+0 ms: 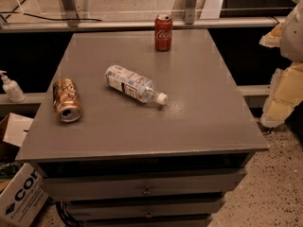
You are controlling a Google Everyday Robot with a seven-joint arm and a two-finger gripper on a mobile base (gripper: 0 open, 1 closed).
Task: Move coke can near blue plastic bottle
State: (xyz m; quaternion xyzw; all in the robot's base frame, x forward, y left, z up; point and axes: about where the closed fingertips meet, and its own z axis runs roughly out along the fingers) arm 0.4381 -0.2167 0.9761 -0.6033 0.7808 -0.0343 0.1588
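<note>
Currently the coke can (163,32) stands upright at the far edge of the grey tabletop (203,112), well apart from the blue plastic bottle (135,84) lying mid-table. The gripper (285,74) hangs at the view's right edge, off the table; it is open.

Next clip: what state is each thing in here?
coke can: upright, at the far edge of the table.
plastic bottle: lying on its side, capped.
gold can: lying on its side, top toward the camera.
drawers: shut.
pump bottle: upright, off the table.
gripper: at the right edge, beside the table, touching nothing.
</note>
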